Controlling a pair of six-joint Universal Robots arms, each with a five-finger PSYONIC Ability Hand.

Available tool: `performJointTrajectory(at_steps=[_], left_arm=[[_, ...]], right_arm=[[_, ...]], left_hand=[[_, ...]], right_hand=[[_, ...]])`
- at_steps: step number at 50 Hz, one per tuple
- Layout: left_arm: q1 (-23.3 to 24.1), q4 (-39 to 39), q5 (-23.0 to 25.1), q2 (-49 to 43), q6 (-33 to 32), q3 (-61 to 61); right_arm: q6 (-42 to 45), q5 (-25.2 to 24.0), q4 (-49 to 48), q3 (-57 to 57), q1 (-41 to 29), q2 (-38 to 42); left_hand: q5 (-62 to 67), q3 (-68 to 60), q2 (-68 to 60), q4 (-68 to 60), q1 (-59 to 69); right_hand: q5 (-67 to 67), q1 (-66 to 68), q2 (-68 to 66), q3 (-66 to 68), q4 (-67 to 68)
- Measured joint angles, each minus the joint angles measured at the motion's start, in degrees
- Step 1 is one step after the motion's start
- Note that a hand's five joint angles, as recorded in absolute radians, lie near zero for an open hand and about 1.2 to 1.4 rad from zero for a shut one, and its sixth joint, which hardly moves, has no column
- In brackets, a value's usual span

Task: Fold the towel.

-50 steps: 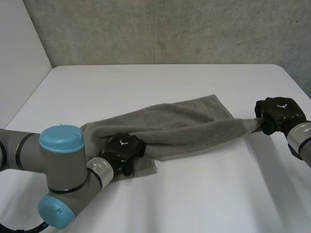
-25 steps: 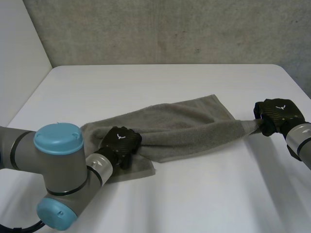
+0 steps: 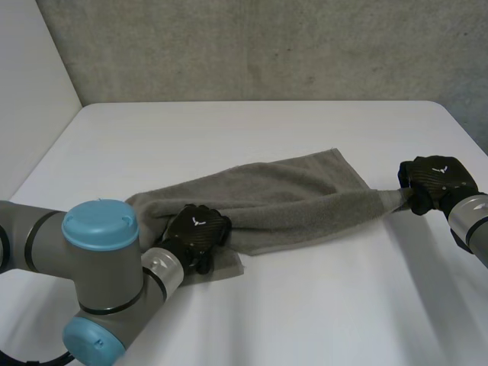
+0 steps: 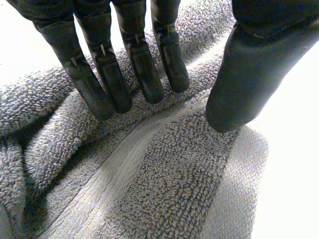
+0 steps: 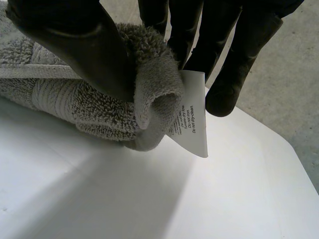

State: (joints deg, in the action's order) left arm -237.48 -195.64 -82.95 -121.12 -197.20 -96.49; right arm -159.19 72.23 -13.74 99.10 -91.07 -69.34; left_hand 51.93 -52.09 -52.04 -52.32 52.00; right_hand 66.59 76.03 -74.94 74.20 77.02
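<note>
A grey towel lies bunched and stretched across the white table. My left hand rests on its near left corner. In the left wrist view the straight fingers and the thumb press down on the towel, apart from each other, so the hand is open. My right hand is shut on the towel's near right corner, held just above the table. In the right wrist view the thumb pinches the rolled corner against the fingers, and a white care label hangs out.
The table's right edge and cut corner lie just behind my right hand. A grey wall runs along the back. My left arm's big joint stands at the near left.
My left hand shifted slightly on the towel's near left corner, its fingers closing and then straightening again. The right hand kept its grip and barely moved.
</note>
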Motion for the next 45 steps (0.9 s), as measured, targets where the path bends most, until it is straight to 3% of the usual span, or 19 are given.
performJointTrajectory(at_steps=[36, 40, 43, 45], left_arm=[[1.7, 5.6, -0.1, -5.5, -1.0, 7.7], [1.8, 6.0, -0.2, -5.6, -1.5, 7.8], [1.8, 6.0, -0.5, -5.3, -1.6, 7.8], [1.8, 5.8, -0.7, -5.0, -1.7, 7.8]], right_arm=[[1.0, 0.0, -0.1, -0.1, 0.0, 1.0], [1.2, 0.0, -0.1, -0.1, 0.0, 1.0], [1.2, 0.0, -0.2, -0.1, 0.0, 1.1], [1.2, 0.0, -0.2, -0.1, 0.0, 1.2]], left_hand=[[1.1, -1.1, -1.2, -0.9, 1.2], [10.5, -11.1, -11.0, -10.4, 11.1], [30.8, -31.2, -31.2, -31.2, 29.3], [33.3, -34.8, -34.1, -34.1, 29.4]], right_hand=[[0.0, 0.0, 0.0, 0.0, 0.0], [0.0, 0.0, 0.0, 0.0, 0.0], [0.0, 0.0, 0.0, 0.0, 0.0], [0.0, 0.0, 0.0, 0.0, 0.0]])
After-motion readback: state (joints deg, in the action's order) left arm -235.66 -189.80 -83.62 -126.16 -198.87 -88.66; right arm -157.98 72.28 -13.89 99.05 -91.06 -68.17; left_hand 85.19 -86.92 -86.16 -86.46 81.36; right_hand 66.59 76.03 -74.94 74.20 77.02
